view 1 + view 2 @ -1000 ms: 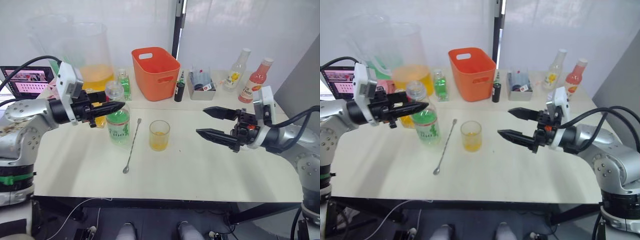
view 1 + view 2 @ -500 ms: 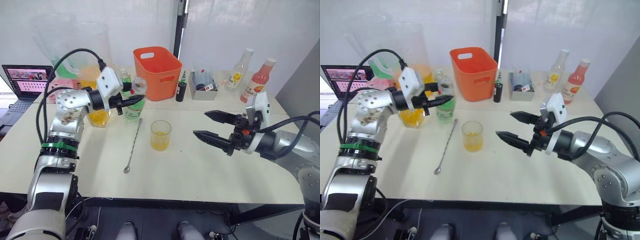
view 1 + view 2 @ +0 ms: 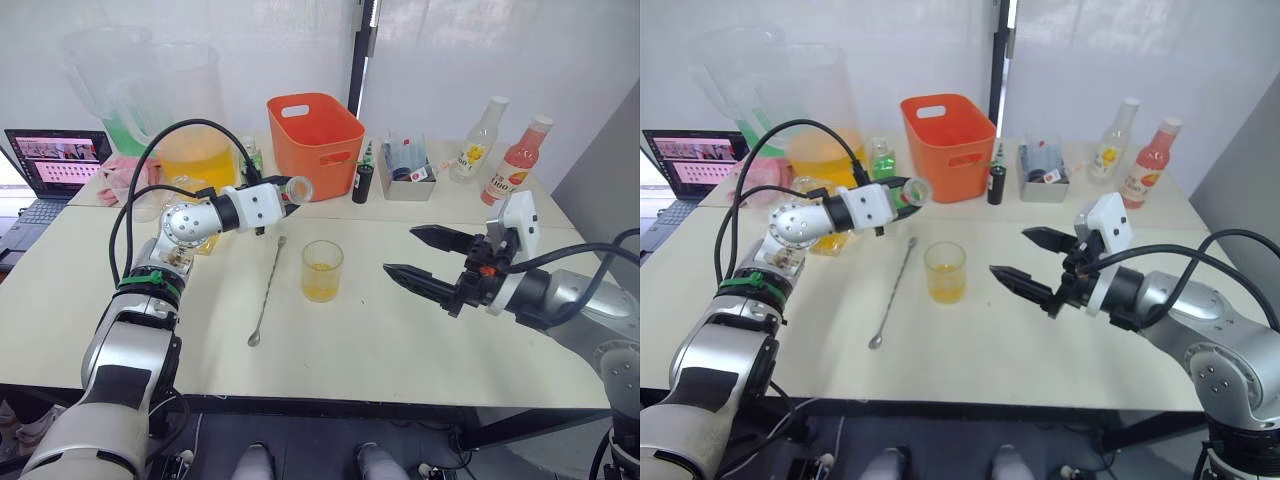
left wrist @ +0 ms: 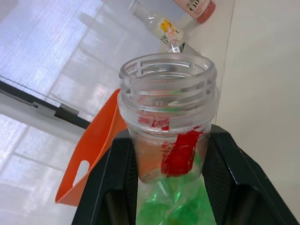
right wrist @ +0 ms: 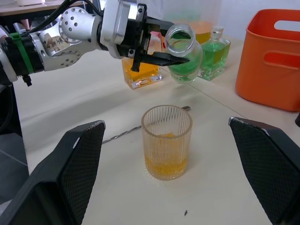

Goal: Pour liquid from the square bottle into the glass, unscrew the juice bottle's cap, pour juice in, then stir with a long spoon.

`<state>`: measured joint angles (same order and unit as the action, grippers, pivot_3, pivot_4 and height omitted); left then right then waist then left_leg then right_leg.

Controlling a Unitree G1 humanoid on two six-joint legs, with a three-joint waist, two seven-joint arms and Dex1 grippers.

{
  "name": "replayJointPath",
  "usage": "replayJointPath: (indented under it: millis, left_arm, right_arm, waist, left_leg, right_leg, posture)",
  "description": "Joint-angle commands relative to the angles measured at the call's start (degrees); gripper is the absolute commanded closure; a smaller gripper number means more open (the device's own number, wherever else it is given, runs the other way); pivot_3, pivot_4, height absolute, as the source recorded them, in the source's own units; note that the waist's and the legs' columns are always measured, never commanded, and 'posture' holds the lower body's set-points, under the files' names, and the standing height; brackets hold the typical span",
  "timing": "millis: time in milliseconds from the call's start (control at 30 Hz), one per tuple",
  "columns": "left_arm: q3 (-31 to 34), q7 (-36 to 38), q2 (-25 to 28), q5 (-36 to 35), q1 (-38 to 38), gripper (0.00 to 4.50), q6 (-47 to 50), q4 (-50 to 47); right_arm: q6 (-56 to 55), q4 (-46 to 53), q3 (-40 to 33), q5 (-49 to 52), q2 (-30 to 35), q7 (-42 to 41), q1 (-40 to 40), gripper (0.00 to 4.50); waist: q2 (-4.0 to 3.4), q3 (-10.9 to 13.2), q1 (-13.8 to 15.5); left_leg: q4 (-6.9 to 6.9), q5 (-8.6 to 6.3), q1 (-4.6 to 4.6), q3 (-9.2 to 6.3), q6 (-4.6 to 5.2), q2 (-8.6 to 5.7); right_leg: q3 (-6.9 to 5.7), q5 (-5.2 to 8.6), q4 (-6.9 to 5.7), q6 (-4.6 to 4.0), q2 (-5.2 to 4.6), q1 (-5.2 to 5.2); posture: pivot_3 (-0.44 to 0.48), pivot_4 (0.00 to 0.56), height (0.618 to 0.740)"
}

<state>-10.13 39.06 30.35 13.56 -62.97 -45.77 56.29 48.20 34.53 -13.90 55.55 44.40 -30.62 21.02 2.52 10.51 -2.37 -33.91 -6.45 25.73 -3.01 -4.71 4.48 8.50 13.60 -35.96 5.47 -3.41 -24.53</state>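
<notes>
My left gripper (image 3: 281, 190) is shut on the juice bottle (image 5: 183, 57) and holds it in the air, tipped almost level. The bottle's open mouth (image 4: 167, 75) points toward the glass, and green liquid sits in its body. Its cap is out of view. The ribbed glass (image 3: 321, 270) stands mid-table with a little orange liquid at the bottom. Left of the glass, the long spoon (image 3: 266, 291) lies on the table. The square bottle (image 5: 140, 71) with orange liquid stands behind my left arm. My right gripper (image 3: 424, 254) hovers open to the right of the glass.
An orange basket (image 3: 312, 145) stands at the back centre. A big pitcher (image 3: 190, 120) and a small green bottle (image 5: 213, 52) are at back left, beside a laptop (image 3: 55, 160). At back right are a grey box (image 3: 405, 170) and two drink bottles (image 3: 515, 160).
My left gripper has carried the juice bottle down and to the right and tipped it from upright to nearly level. The right gripper has hardly moved.
</notes>
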Motion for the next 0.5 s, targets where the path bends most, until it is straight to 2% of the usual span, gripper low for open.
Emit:
replayJointPath:
  millis: [33,400,500]
  left_arm:
    - [-0.27,-5.54,0.77,2.74,-2.59,3.05,-5.19,-0.74]
    - [-5.12,-18.12,2.33,14.05,-3.15,3.05,-11.94,1.39]
    - [-6.70,-23.90,3.15,18.18,-3.11,3.05,-13.42,2.44]
  right_arm:
    - [0.54,2.79,-1.25,1.63,0.61,1.48,0.07,0.02]
    - [0.65,3.34,-1.31,2.06,0.88,3.19,-0.17,0.02]
    - [0.78,3.42,-1.19,2.50,0.76,3.55,-0.02,0.02]
  waist:
    - [0.00,0.00,0.01]
    - [0.00,0.00,0.12]
    - [0.00,0.00,0.09]
  left_leg:
    - [0.00,0.00,0.00,0.00,0.00,0.00]
    - [-0.01,0.00,-0.02,-0.01,0.00,-0.01]
    - [-0.01,0.00,-0.02,0.00,0.00,-0.01]
  right_leg:
    - [0.00,0.00,-0.01,0.00,0.00,0.00]
    - [0.00,-0.01,-0.05,0.02,0.00,0.00]
    - [0.00,-0.01,-0.06,0.02,0.00,0.00]
  posture:
    - [0.000,0.150,0.740]
    - [0.000,0.150,0.740]
    - [0.000,0.150,0.740]
